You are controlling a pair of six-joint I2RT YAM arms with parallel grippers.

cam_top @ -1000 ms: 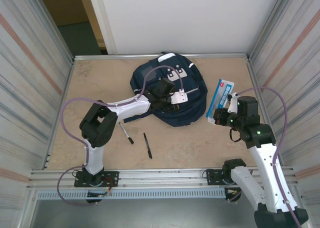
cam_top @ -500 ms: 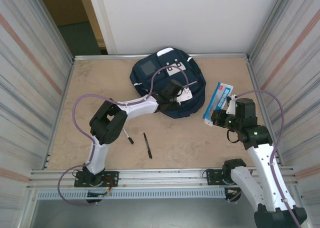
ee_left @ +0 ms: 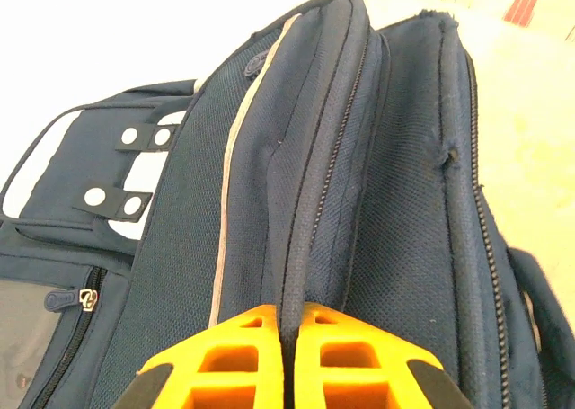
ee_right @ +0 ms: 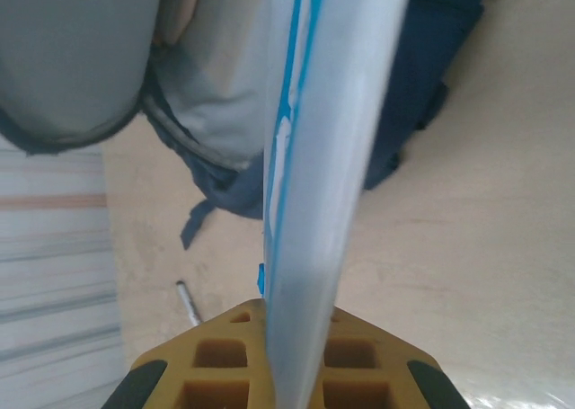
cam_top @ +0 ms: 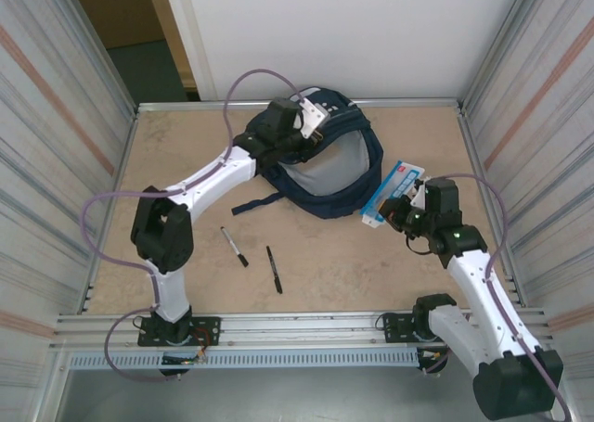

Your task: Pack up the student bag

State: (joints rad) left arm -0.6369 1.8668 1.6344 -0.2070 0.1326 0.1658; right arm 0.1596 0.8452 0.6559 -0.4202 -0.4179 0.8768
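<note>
The navy student bag (cam_top: 360,183) lies at the back middle of the table, its mouth pulled open so the grey lining shows. My left gripper (cam_top: 304,125) is shut on the bag's dark piped rim and holds it up toward the back wall. In the left wrist view the orange fingers (ee_left: 234,355) pinch that rim (ee_left: 301,247) between them. My right gripper (cam_top: 401,211) sits just right of the bag, shut on a flat white-and-blue packet (cam_top: 390,190). That packet (ee_right: 314,157) stands edge-on between the right fingers, pointing at the bag (ee_right: 225,184).
A black-capped white pen and a black pen (cam_top: 234,247) (cam_top: 275,269) lie on the tan tabletop in front of the bag, between the arms. One pen's tip (ee_right: 187,303) shows in the right wrist view. Metal walls close in the table left and right, with a white wall behind.
My left gripper closed on the bag's rim and lifted it back toward the wall, opening the bag to its grey lining. The right gripper carried the packet left, closer to the bag.
</note>
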